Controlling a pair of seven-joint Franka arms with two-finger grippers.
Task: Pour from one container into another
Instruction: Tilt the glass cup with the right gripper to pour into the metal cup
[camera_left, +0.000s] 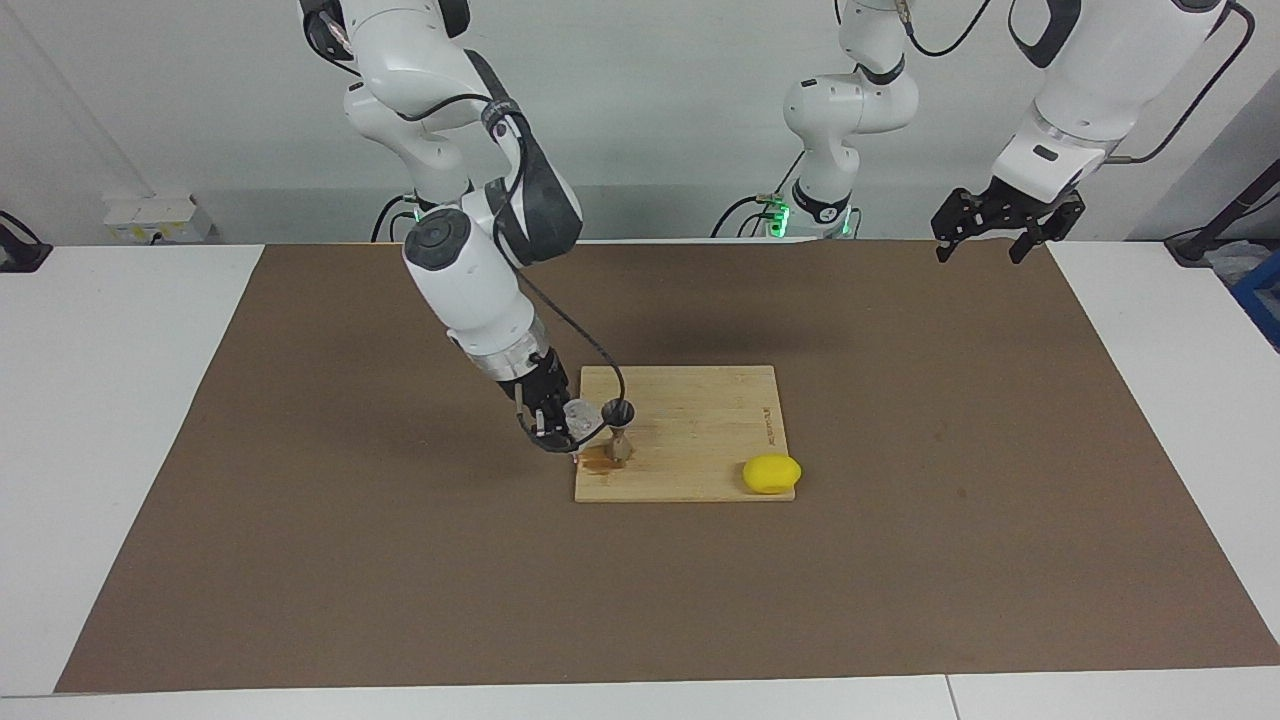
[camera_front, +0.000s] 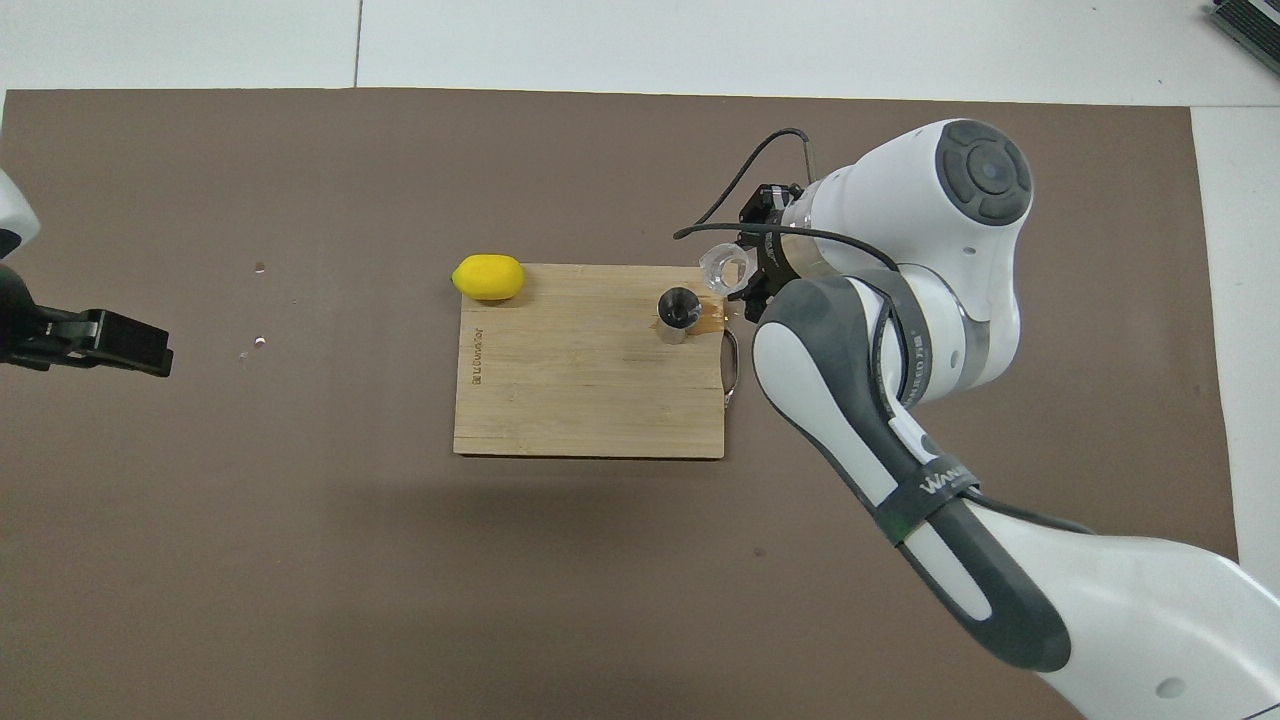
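The silver hourglass jigger (camera_left: 619, 432) (camera_front: 677, 313) stands upright on the wooden cutting board (camera_left: 700, 420) (camera_front: 580, 390), near the board's edge toward the right arm's end. My right gripper (camera_left: 560, 428) (camera_front: 748, 278) is shut on the clear ribbed cup (camera_left: 581, 415) (camera_front: 725, 268). It holds the cup tilted, just above the board's edge, with its mouth beside the jigger's top rim. A brown wet stain (camera_left: 598, 462) (camera_front: 712, 318) lies on the board at the jigger's foot. My left gripper (camera_left: 980, 252) (camera_front: 110, 342) waits raised and open over the mat at the left arm's end.
A yellow lemon (camera_left: 771, 473) (camera_front: 488, 277) lies at the board's corner toward the left arm's end, farther from the robots than the jigger. A brown mat (camera_left: 300, 520) (camera_front: 250, 520) covers the table. A metal handle loop (camera_front: 731, 365) sits at the board's edge.
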